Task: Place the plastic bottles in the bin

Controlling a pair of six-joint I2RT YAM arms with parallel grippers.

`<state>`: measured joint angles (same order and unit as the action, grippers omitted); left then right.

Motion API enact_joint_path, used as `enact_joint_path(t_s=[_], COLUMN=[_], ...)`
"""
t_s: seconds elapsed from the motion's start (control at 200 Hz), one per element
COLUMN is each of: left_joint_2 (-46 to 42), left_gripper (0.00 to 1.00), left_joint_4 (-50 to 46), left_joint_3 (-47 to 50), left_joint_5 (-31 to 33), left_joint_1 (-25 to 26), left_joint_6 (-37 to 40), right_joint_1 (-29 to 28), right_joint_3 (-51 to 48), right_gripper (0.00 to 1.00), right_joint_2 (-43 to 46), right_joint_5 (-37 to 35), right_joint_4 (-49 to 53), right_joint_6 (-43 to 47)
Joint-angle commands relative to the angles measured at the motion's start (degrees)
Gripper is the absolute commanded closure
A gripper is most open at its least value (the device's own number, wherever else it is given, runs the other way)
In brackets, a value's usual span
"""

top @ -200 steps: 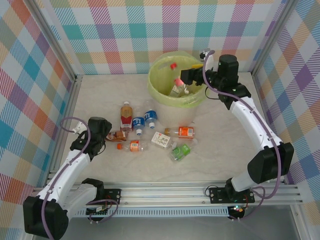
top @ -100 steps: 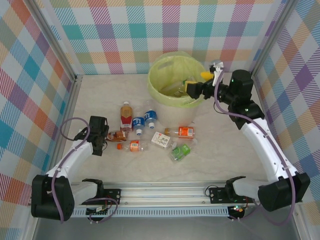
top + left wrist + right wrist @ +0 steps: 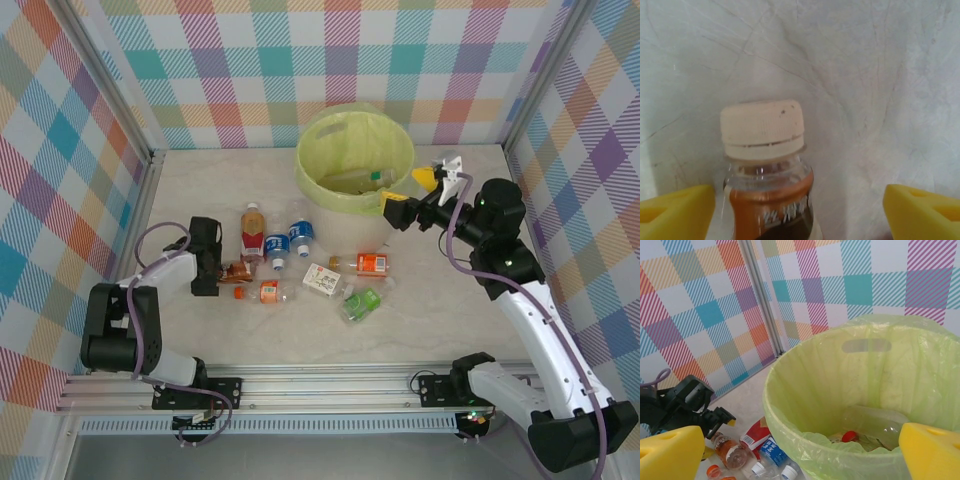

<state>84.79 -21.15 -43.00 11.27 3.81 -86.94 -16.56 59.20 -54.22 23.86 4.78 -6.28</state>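
A: Bottles, where?
B: Most of the bottles (image 3: pixel 300 236) lie in a loose cluster on the table (image 3: pixel 875 75), on the near side of the bin (image 3: pixel 340 203), betw. the two arms. Red, blue, orange, green labels. A few more are inside the bin; R wrist view shows a clear one (image 3: pixel 875 421) at the bottom.
A: Bin itself?
B: Back centre of table, upright, round, lined w/ a yellow-green bag (image 3: pixel 805 390).
A: Grippers?
B: L gripper (image 3: pixel 218 270) is low at the cluster's left end. Jaws are apart, straddling the brown bottle (image 3: pixel 771 210), which has a white cap. One pad (image 3: pixel 675 210) is just beside it, the other well clear. No grip. R gripper (image 3: pixel 408 190) is up by the bin's right rim, jaws wide, nothing betw. them.
A: Surface, room?
B: Tabletop is pale, marbled, w/ fine scratches. Walls (image 3: pixel 200 60) are pastel plaid on three sides, w/ alu posts at the corners. A metal rail (image 3: pixel 330 385) runs along the near edge, arm bases bolted to it.
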Motion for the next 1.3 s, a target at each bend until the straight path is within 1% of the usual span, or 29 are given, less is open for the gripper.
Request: enact_joint_path(t_s=[0.0, 0.135, 0.22, 0.36, 0.395, 0.515, 0.635, 0.755, 0.87, 0.885, 1.03, 1.145, 1.295], left_joint_2=[2.73, 4.38, 4.92, 4.19, 3.75, 2.19, 0.9, -0.59, -2.49, -2.72, -5.55, -9.46, -16.59], left_gripper=[0.17, 0.3, 0.44, 0.64, 0.67, 0.73, 0.85, 0.9, 0.99, 1.0, 1.0, 1.0, 1.0], left_joint_4=[0.95, 3.55, 3.61, 4.73, 6.88, 7.18, 6.86, 5.7, 5.76, 4.07, 3.99, 4.72, 0.98], left_joint_3=[-0.95, 0.54, 0.85, 2.11, 2.35, 2.32, 2.14, 1.81, 1.05, 0.9, -1.32, -3.09, -4.86], left_joint_5=[-0.55, -0.65, -0.28, 0.48, 0.74, 2.29, 4.02, 6.45, 8.26, 8.51, 9.35, 8.98, 11.13], left_joint_1=[-1.0, -1.24, -1.75, -2.47, -2.6, -2.98, -3.11, -3.36, -3.55, -3.62, -3.64, -3.64, -3.59], left_joint_6=[-2.21, -4.29, -3.99, -2.51, -1.96, 0.33, 1.45, 1.57, 2.66, 2.94, 7.35, 13.09, 16.71], right_joint_1=[-0.23, -0.23, -0.23, -0.23, -0.23, -0.23, -0.23, -0.23, -0.23, -0.23, -0.23, -0.23, -0.23], right_joint_3=[-0.66, -0.68, -1.0, -1.35, -1.45, -1.63, -1.55, -1.54, -1.87, -1.96, -4.14, -5.37, -6.43], right_gripper=[0.0, 0.0, 0.0, 0.0, 0.0, 0.0, 0.0, 0.0, 0.0, 0.0, 0.0, 0.0, 0.0], right_joint_2=[0.92, 1.02, 0.98, 1.34, 1.43, 1.64, 1.62, 1.61, 1.62, 1.6, 1.16, 1.07, 1.59], right_joint_5=[-0.81, -1.62, -1.63, -2.04, -2.2, -2.52, -2.88, -3.09, -3.47, -3.51, -1.99, -3.24, -4.06], right_joint_4=[-0.62, -0.39, -0.48, -0.36, -0.38, -0.32, -0.4, -0.45, -0.56, -0.63, -1.88, -1.78, -2.39], right_joint_6=[1.62, 1.39, 1.19, 1.18, 1.19, 1.36, 1.84, 2.3, 2.6, 2.59, 2.79, 2.57, 3.12])
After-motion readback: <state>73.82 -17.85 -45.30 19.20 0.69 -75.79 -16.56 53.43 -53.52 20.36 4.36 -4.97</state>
